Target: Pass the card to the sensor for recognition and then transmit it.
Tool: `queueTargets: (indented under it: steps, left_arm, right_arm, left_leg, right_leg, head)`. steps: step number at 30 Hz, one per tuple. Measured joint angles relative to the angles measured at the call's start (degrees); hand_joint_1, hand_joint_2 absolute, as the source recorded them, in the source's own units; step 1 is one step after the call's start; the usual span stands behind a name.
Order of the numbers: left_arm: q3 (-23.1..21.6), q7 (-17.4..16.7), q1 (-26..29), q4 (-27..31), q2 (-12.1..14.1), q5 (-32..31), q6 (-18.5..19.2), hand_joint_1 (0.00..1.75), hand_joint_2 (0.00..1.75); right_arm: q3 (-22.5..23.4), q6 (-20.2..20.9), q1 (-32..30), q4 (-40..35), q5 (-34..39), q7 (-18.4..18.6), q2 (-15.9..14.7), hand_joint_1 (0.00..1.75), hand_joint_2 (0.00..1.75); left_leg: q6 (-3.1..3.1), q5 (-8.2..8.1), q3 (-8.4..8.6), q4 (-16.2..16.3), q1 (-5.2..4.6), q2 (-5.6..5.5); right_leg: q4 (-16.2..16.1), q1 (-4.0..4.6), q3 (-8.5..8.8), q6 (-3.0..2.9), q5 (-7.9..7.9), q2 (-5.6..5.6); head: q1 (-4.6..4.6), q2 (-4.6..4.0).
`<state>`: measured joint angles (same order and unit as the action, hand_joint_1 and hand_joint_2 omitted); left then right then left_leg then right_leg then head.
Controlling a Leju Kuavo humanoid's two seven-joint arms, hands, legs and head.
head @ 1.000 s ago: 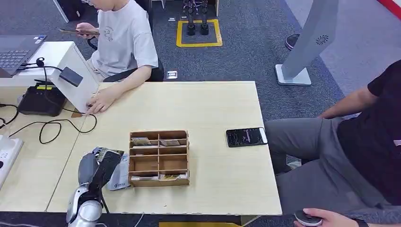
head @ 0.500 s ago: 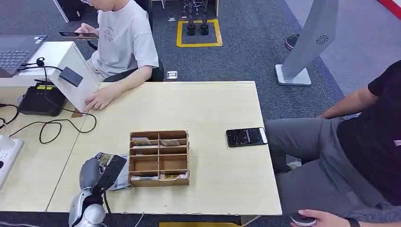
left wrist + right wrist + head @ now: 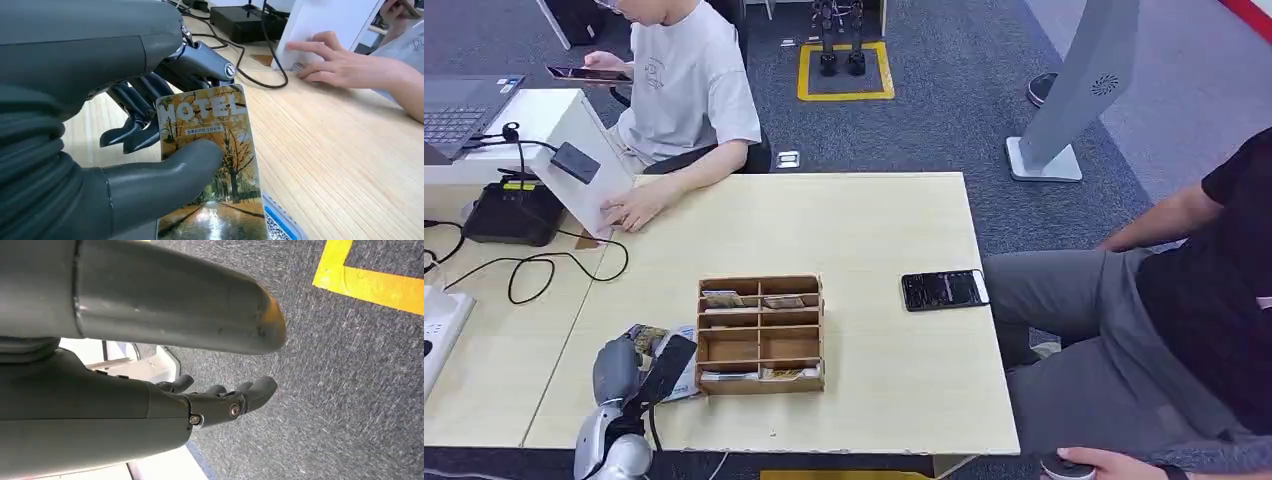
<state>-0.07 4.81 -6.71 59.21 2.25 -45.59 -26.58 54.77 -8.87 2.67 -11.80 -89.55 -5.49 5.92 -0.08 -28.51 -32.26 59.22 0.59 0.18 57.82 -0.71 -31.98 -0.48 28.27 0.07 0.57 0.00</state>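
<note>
Light wooden table (image 3: 874, 220): carried all items listed. White slanted sensor stand (image 3: 574, 175) with dark reader pad: at the far left edge, a seated person's hand (image 3: 629, 212) resting against it. Brown wooden compartment tray (image 3: 761, 334): mid-table, cards in several slots. Left hand (image 3: 639, 365): beside the tray's left side, thumb and fingers clamped on the autumn-tree "HOTEL" card (image 3: 210, 165). Right hand (image 3: 220, 400): hung over grey carpet, fingers loosely apart, holding nothing. Black smartphone (image 3: 945, 290): right of the tray.
</note>
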Motion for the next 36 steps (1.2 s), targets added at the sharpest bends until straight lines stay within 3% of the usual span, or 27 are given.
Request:
queueTargets:
  steps: [7, 15, 23, 26, 31, 36]
  left_arm:
    - [0.68, 1.24, -0.07, -0.13, -0.11, 2.22, 1.04, 1.75, 1.75]
    - [1.97, 5.46, 0.78, 4.86, -0.96, 22.55, 12.81, 1.75, 1.75]
    - [1.9, 7.43, 1.45, 15.37, -1.14, 33.33, 15.61, 1.75, 1.75]
    - [1.44, 7.76, 0.33, 19.14, -0.83, 32.99, 13.93, 1.75, 1.75]
    - [0.2, 8.81, -3.06, 21.35, 0.37, 25.94, 7.93, 1.75, 1.75]
    - [-1.64, 9.25, -7.06, 20.54, 2.03, 11.59, 0.23, 1.75, 1.75]
  right_arm:
    - [-0.02, -0.02, -0.01, 0.02, 0.0, -0.15, 0.0, 0.0, 0.0]
    - [0.0, -0.2, -0.02, 0.0, 0.22, -0.33, 0.0, 0.0, 0.0]
    - [0.0, -0.28, -0.03, 0.02, 0.35, -0.48, 0.0, 0.0, 0.0]
    - [0.0, -0.28, -0.04, 0.02, 0.33, -0.48, 0.0, 0.0, 0.0]
    - [-0.11, -0.15, 0.06, 0.02, 0.05, -0.48, 0.0, 0.0, 0.0]
    - [-1.42, 0.66, 0.49, 0.02, -0.46, -0.24, 0.0, 0.0, 0.0]
  left_leg:
    - [-0.01, 0.01, 0.08, 0.0, 0.0, 0.0]
    - [0.0, 0.02, 0.1, 0.0, 0.0, -0.1]
    - [0.02, 0.03, 0.05, 0.02, 0.0, -0.1]
    - [0.02, 0.03, 0.02, 0.02, 0.0, -0.11]
    - [0.01, 0.04, 0.02, 0.02, 0.01, -0.11]
    - [0.0, 0.05, 0.02, 0.02, 0.0, -0.09]
  right_leg:
    - [0.01, 0.0, 0.06, 0.0, 0.0, 0.0]
    - [0.0, 0.0, 0.12, 0.01, 0.0, -0.11]
    - [0.0, 0.0, 0.02, 0.01, 0.0, -0.09]
    - [0.0, 0.0, 0.0, 0.0, 0.0, -0.1]
    - [0.0, 0.0, 0.0, 0.0, 0.0, -0.1]
    - [0.0, 0.0, -0.01, -0.03, -0.03, -0.09]
  head:
    - [0.0, 0.0]
    - [0.0, 0.0]
    - [0.0, 0.0]
    - [0.02, 0.0]
    - [0.02, 0.0]
    - [0.0, 0.02]
